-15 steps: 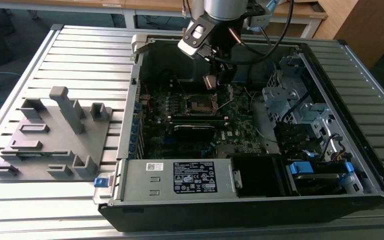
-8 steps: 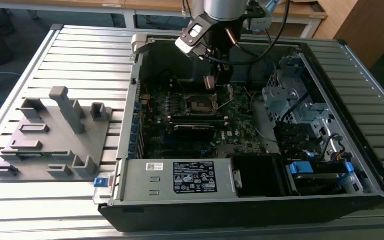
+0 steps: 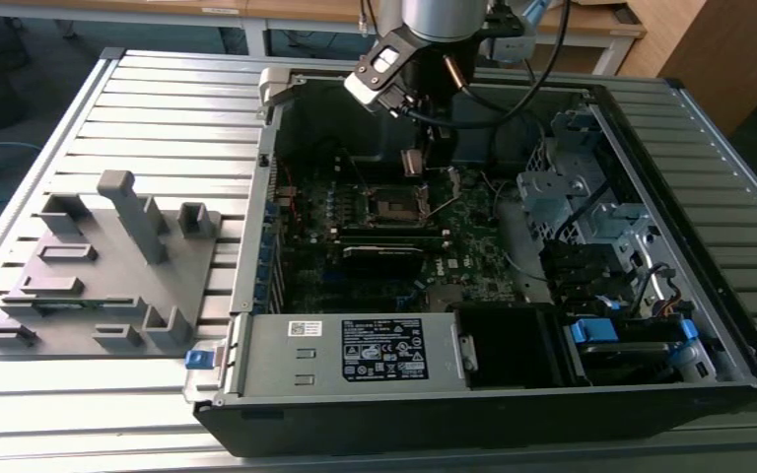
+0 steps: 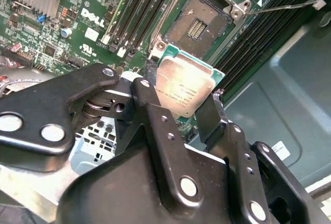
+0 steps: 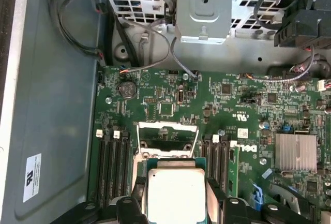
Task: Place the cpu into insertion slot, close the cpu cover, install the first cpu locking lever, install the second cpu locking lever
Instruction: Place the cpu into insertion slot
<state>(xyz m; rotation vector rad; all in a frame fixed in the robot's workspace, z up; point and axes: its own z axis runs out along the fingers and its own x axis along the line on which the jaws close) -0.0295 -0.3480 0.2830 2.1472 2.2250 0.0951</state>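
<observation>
Cpu (image 4: 189, 86) sits clamped in the hand (image 4: 182, 90), near the insertion slot (image 4: 200, 21)

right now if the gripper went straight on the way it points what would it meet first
Likely the open socket: the gripper, shut on the chip, points toward it with nothing between. Depth is unclear, so maybe its near rim.

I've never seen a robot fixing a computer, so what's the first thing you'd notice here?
First comes the big open computer case on the slatted table, with its green board showing. Over that board hangs the robot's black hand, pinching the shiny square cpu by its edges, near the empty insertion slot. A grey plastic stand sits beside the case, on the exterior view's left.
</observation>
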